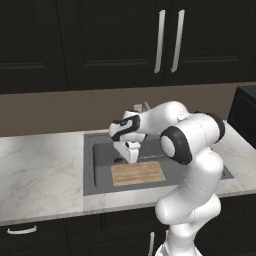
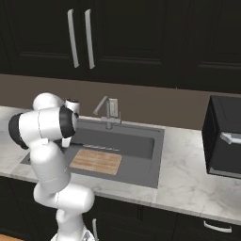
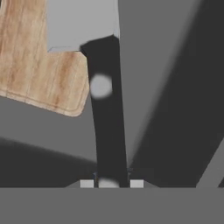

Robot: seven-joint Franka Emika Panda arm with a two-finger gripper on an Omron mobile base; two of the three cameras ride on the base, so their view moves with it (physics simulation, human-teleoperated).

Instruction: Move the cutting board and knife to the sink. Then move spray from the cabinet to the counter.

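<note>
The cutting board [image 1: 138, 173] [image 2: 96, 161] lies flat on the floor of the sink [image 1: 100, 165] [image 2: 136, 146]; one rounded corner of it [image 3: 39, 65] shows in the hand view. My gripper [image 3: 111, 183] [image 1: 121, 160] hangs low inside the basin, just behind the board's left end, shut on the black handle of the knife [image 3: 107, 131]. The silvery blade [image 3: 81, 22] reaches out from the handle over the board's edge. The spray is out of view behind closed cabinet doors.
A silver faucet [image 2: 108, 110] stands at the sink's back edge. The marble counter [image 1: 40, 170] [image 2: 188, 169] runs on both sides. A black appliance [image 2: 223, 141] sits on the counter to the right. Dark upper cabinets [image 1: 167, 40] with long handles are shut.
</note>
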